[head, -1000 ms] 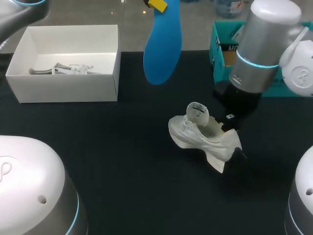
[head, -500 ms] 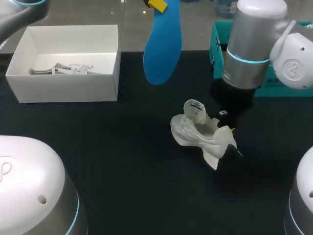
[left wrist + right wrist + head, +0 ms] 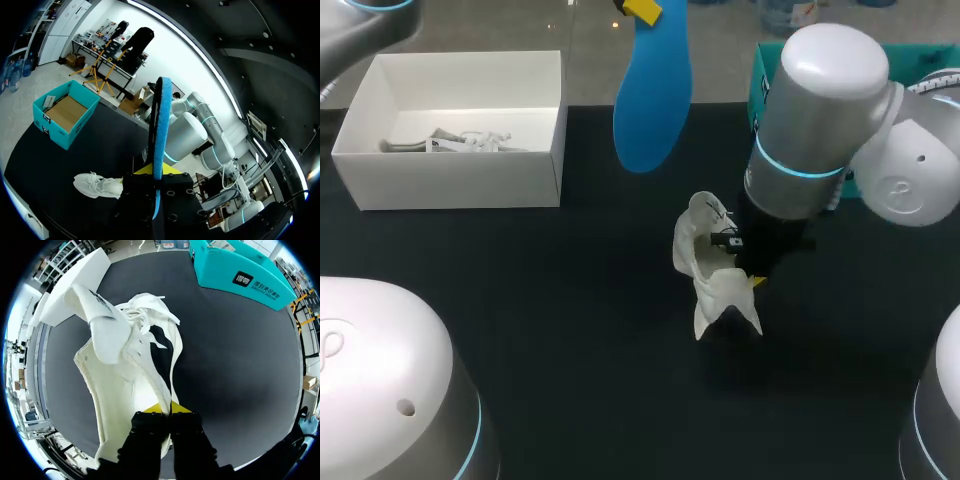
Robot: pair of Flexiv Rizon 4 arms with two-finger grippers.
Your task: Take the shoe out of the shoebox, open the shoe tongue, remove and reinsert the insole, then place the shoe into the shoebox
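Now my right gripper (image 3: pixel 167 409) pinches the collar of the white lace-up shoe (image 3: pixel 125 365); my left gripper (image 3: pixel 157 172) pinches the blue foam insole (image 3: pixel 161 125) aloft.

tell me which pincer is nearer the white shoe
Right. The right pincer is shut on the white shoe at its rim, touching it. The left pincer holds the blue insole aloft, well apart from the shoe.
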